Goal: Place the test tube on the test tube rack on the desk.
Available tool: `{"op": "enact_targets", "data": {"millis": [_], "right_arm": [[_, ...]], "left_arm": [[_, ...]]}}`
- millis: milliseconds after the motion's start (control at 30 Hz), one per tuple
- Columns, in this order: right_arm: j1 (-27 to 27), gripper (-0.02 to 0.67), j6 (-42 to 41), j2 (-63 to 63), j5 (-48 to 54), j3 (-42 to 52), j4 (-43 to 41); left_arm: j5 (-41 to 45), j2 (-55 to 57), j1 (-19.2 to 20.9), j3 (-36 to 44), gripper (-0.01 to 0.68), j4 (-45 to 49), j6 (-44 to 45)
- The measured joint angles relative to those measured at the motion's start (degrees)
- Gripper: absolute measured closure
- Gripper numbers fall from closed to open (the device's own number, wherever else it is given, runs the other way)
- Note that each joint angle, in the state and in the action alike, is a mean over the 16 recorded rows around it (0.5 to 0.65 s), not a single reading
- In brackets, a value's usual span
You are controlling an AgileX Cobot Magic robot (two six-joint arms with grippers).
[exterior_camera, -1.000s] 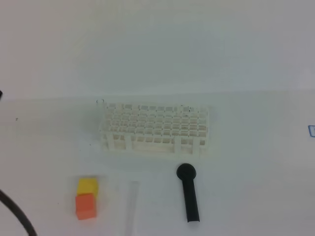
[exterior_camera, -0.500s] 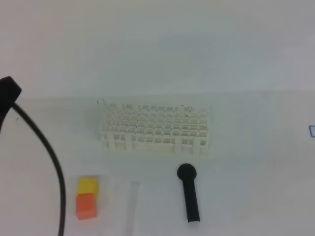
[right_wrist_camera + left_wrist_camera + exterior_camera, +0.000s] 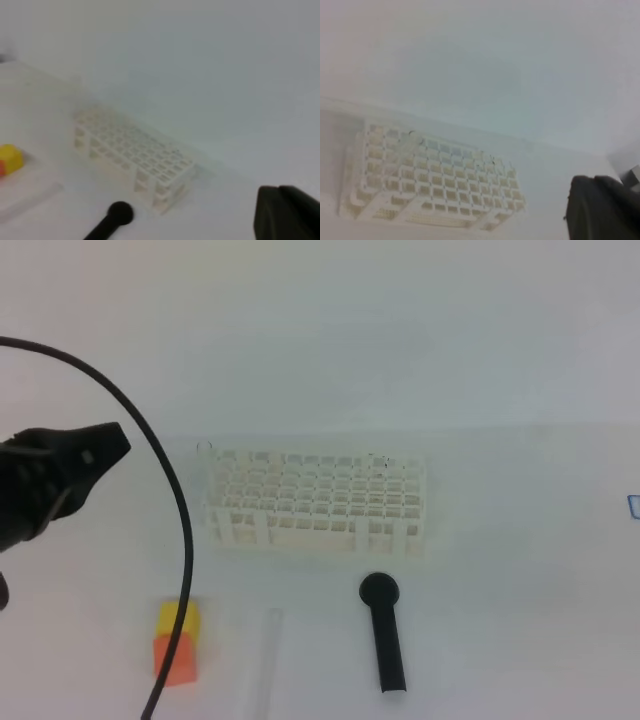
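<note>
The left gripper point(image 3: 95, 455) has swung in—its jaws unreadable (blurred)—test tube point(image 3: 266, 660) lying on desk point(image 3: 500, 620).

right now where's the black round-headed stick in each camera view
Exterior high: the black stick lies lower centre, round head toward the test tube rack, apart from it.
Left wrist: not in view; only the rack shows, lower left.
Right wrist: bottom edge, left of centre, head near the rack's near corner, handle cut off.
Shared landmark: the white test tube rack.
</note>
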Motion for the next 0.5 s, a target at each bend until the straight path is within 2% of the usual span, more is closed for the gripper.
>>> {"op": "enact_targets", "data": {"millis": [200,500], "right_arm": [[5.61,0.650,-9.78,7.40,3.05,-1.89,7.60],[6.84,0.650,-14.39,14.66,7.93,-2.49,16.46]], "left_arm": [[-1.83,2.57,0.00,-1.39,0.673,0.00,-1.95],[-5.72,4.19,0.00,-3.32,0.673,0.00,-1.55]]}}
